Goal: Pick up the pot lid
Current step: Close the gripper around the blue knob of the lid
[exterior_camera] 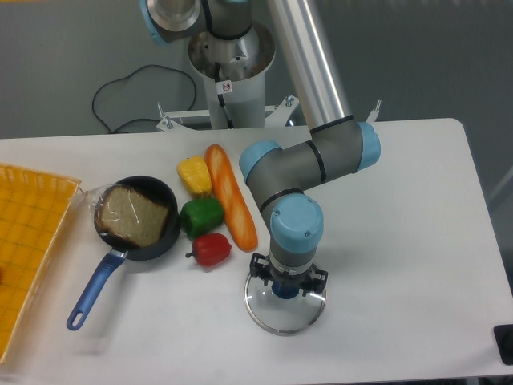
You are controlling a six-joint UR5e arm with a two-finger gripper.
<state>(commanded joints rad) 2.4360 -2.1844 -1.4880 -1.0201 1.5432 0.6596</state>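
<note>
Glass pot lid (285,318), round and clear with a metal rim, lies flat on the white surface (401,241) near its front edge. The arm's wrist (296,228), capped in light blue, points straight down over the lid's middle, and the fingers (277,288) reach down to the lid's centre. They can be seen from above, spread on either side of the lid's knob and not pinching it. To the left of the lid are a red pepper (212,249), a green pepper (200,216), a yellow pepper (195,174) and a long bread loaf (231,196) lying at a slant. Further left, a dark frying pan (156,245) with a blue handle holds a wrapped slice of bread (132,215). A yellow basket (28,233) sits at the left edge.
</note>
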